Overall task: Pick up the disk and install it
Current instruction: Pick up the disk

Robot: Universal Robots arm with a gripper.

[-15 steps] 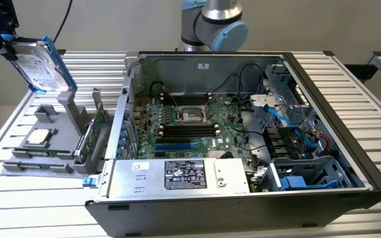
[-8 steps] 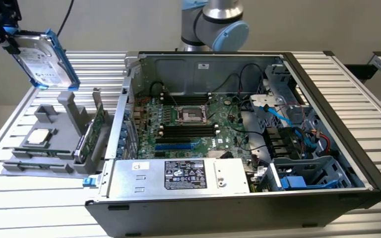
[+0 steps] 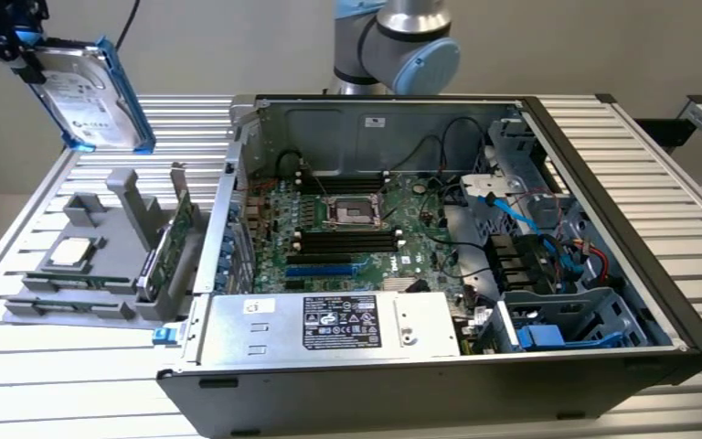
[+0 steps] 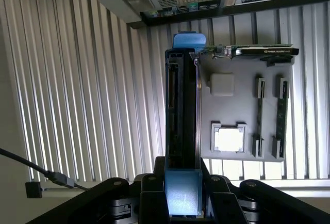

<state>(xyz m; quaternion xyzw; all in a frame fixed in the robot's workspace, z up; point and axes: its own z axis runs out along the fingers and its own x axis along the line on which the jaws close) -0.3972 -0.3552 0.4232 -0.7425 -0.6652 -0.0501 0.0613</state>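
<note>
Exterior view: claw (image 3: 22, 50) tight around disk (image 3: 89, 96) above slatted metal table (image 3: 47, 375), pale wall (image 3: 205, 46) behind.

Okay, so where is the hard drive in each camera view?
Exterior view: the hard drive hangs in the tool, at the exterior view's left of the computer case.
Wrist view: the hard drive, edge-on, juts from the tool.
Shared landmark: the silver CPU chip on the grey tray.

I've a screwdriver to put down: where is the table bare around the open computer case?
Bare slats lie on the exterior view's right of the case, and between the grey holder and the table's near edge. Crowded: the holder and the case's inside.
</note>
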